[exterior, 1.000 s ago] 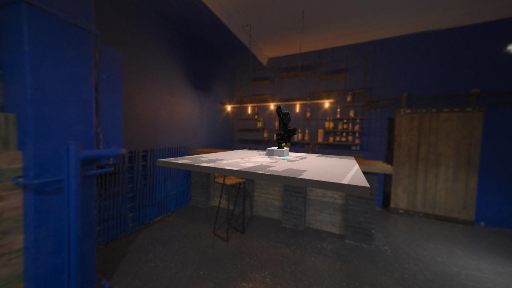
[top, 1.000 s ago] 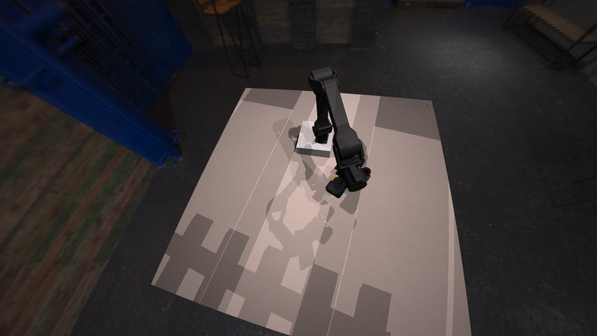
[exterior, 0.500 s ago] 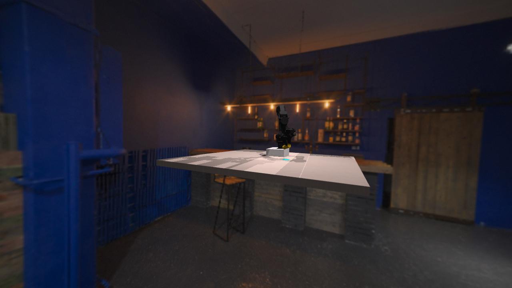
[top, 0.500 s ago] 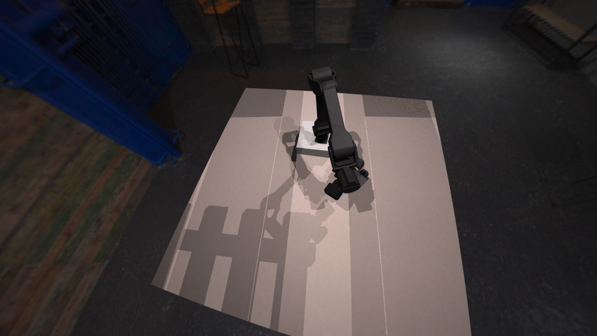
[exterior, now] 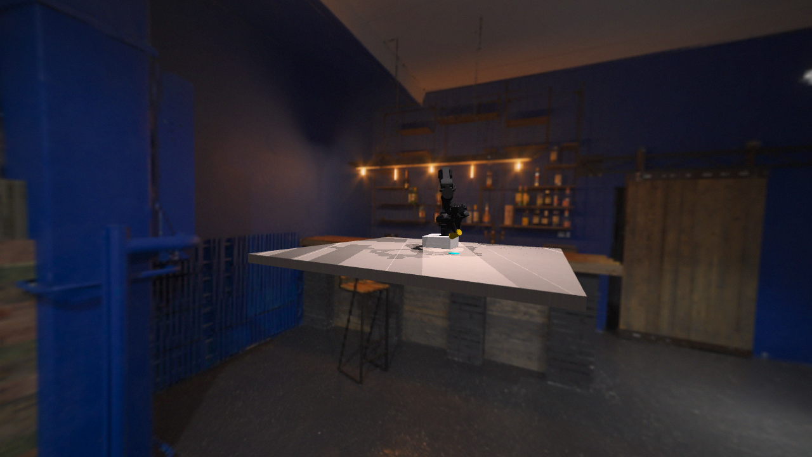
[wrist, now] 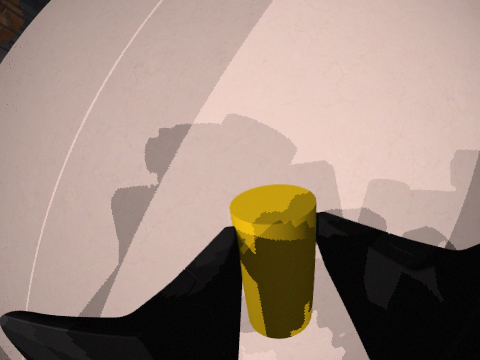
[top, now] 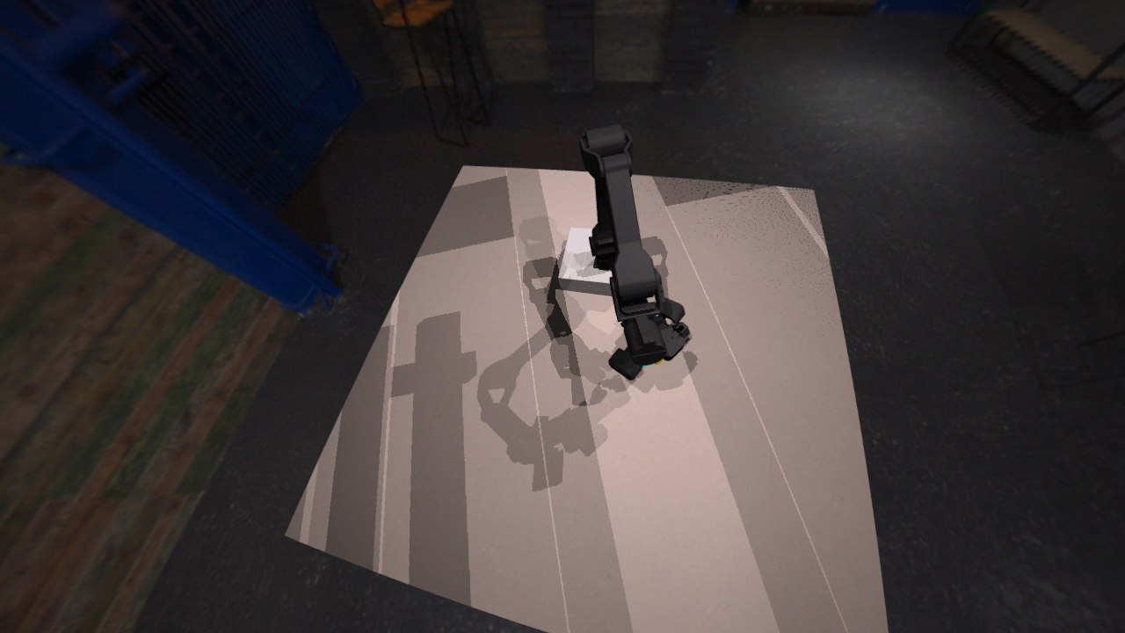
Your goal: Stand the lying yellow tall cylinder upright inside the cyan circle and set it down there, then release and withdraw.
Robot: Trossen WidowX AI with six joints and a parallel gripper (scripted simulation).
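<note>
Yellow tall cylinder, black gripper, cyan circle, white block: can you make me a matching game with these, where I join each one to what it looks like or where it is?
Column one:
1. yellow tall cylinder
2. black gripper
3. cyan circle
4. white block

Column two:
A. a flat mark on the grey table top
B. under the arm's base
C. held off the table
D. shut around a yellow thing

Pairs: 1-C, 2-D, 3-A, 4-B
</note>
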